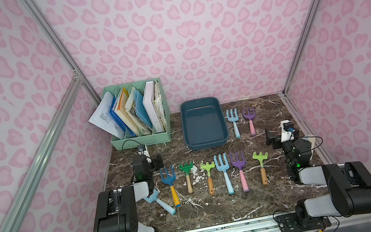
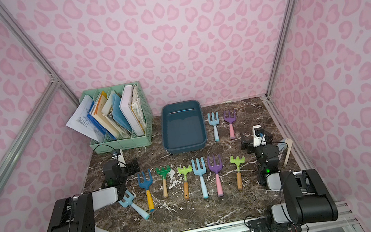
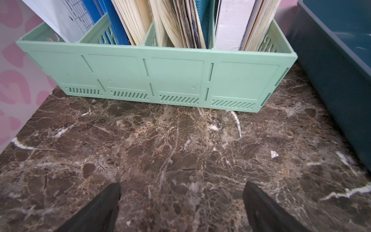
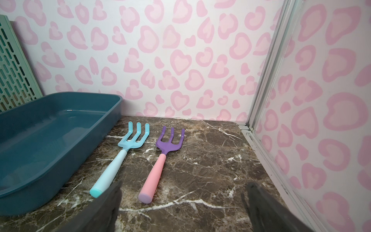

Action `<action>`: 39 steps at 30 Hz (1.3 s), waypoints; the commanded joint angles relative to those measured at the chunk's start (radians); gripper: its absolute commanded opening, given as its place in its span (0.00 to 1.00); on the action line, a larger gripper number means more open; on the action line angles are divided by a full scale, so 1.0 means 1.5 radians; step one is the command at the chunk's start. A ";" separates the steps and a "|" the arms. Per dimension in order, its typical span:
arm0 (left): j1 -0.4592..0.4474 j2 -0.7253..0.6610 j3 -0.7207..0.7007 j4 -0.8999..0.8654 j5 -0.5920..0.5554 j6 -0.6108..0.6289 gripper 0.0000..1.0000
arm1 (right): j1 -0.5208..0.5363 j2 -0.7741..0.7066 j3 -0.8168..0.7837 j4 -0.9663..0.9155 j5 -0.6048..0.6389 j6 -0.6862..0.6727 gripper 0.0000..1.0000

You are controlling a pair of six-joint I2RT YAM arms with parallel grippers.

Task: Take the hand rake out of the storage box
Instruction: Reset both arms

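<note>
Left claw (image 3: 182, 186) and right claw (image 4: 183, 186) both gape wide, gripping nothing, above the marble table (image 3: 160, 140). The teal storage box (image 1: 204, 128) sits at the far middle. A light blue hand rake (image 4: 119, 158) and a purple hand rake (image 4: 160, 160) lie on the table just right of it.

Marble table (image 1: 221, 208); on it storage box (image 1: 206, 145), file rack (image 1: 142, 139), nine hand rakes (image 1: 228, 181)

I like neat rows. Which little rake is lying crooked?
The light-blue hand rake at the left end of the front row. It lies slanted, while all the others lie straight.
</note>
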 commanded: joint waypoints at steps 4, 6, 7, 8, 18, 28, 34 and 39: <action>0.000 -0.003 0.001 0.004 -0.002 0.001 0.99 | 0.000 -0.001 0.006 0.018 -0.003 -0.001 0.99; 0.000 -0.003 0.000 0.004 -0.001 0.001 0.99 | 0.000 -0.001 0.006 0.018 -0.003 -0.001 0.99; 0.000 -0.003 0.001 0.004 -0.002 0.001 0.99 | 0.000 -0.002 0.005 0.018 -0.003 -0.001 0.99; 0.000 -0.003 0.001 0.004 -0.001 0.001 0.99 | 0.000 -0.001 0.005 0.018 -0.003 -0.001 0.99; 0.000 -0.004 0.000 0.005 -0.002 0.001 0.99 | 0.000 -0.002 0.003 0.021 -0.003 -0.001 0.99; -0.005 -0.019 0.009 -0.022 -0.031 -0.006 0.99 | 0.004 -0.021 0.036 -0.051 -0.023 -0.014 0.99; -0.005 -0.008 0.009 -0.014 -0.028 -0.004 0.99 | 0.002 -0.016 0.030 -0.038 -0.002 -0.005 0.99; -0.005 -0.008 0.011 -0.016 -0.029 -0.004 0.99 | 0.002 -0.002 0.009 0.008 0.017 0.005 0.99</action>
